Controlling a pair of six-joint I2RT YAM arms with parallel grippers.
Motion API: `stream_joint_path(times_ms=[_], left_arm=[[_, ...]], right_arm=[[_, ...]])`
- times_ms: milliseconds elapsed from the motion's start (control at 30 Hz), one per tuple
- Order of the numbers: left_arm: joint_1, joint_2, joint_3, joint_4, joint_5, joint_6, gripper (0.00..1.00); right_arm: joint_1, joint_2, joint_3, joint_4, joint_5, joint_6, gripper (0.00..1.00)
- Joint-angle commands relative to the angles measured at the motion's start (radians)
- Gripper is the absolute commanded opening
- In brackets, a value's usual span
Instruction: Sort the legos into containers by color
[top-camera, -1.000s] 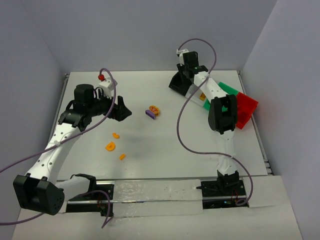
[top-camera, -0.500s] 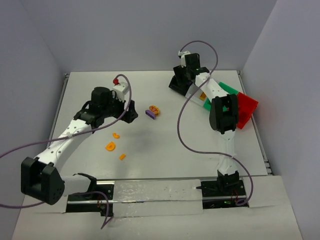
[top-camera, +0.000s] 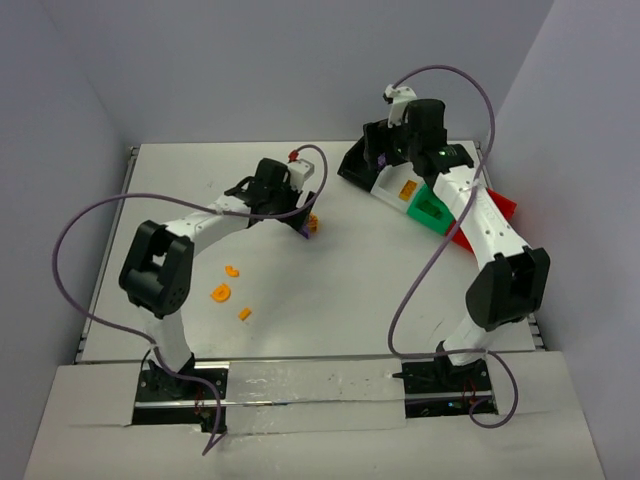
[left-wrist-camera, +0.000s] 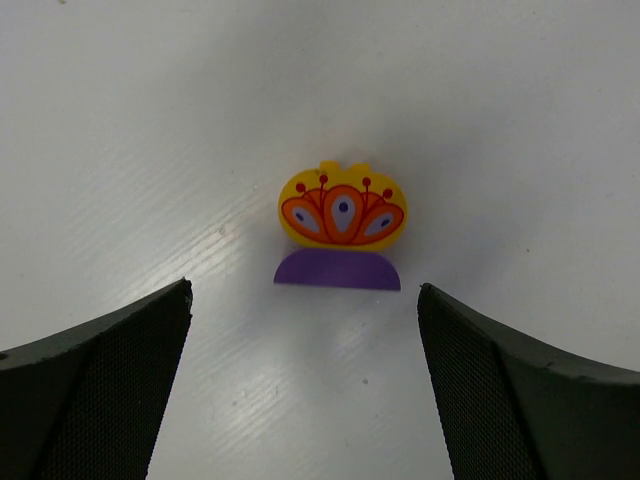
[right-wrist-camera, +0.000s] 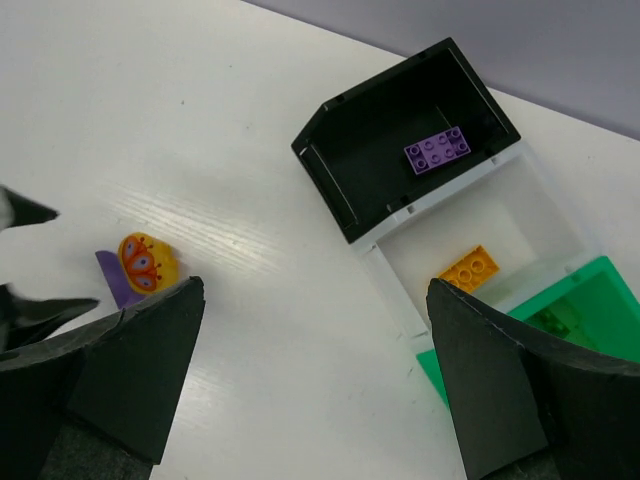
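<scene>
The left gripper (left-wrist-camera: 304, 330) is spread wide and holds nothing. Its 2 black fingers (left-wrist-camera: 110, 380) have a fine mesh texture and flank 2 legos on the table (left-wrist-camera: 100, 150), touching neither. The table is a white matte surface with faint streaks.

The farther lego is a glossy yellow piece (left-wrist-camera: 342, 210), rounded, with a bumpy top edge. Its face is printed with 3 orange-red petals, each with a purple dot, and thin red-tipped stalks between them. Just in front of it, touching or nearly so, lies a flat purple half-disc (left-wrist-camera: 337, 270). Both sit toward the far middle of the table.

The right gripper (right-wrist-camera: 310, 330) is also spread wide and empty. It hangs over the table to the left of the containers, which stand at the far right.

The containers are smooth, thin-walled rectangular plastic bins joined in a row. The black bin (right-wrist-camera: 350, 190) holds a purple studded plate (right-wrist-camera: 437, 150). The white bin (right-wrist-camera: 400, 270) holds an orange studded brick (right-wrist-camera: 468, 268). The green bin (right-wrist-camera: 600, 290) holds a green piece (right-wrist-camera: 545, 320) whose shape I cannot tell. The red bin (top-camera: 505, 205) is mostly hidden by the right arm.

3 small orange pieces (top-camera: 220, 293) lie apart from each other on the near left of the table.
</scene>
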Motion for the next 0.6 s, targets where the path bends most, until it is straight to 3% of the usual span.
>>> stream_joint_path(times_ms=[0, 567], left_arm=[[-0.013, 0.103, 0.099, 0.012, 0.019, 0.010, 0.99], [-0.019, 0.233, 0.128, -0.010, 0.095, 0.010, 0.97]], right_arm=[[-0.020, -0.051, -0.051, -0.023, -0.045, 0.028, 0.99], [-0.036, -0.089, -0.052, -0.046, -0.077, 0.031, 1.00]])
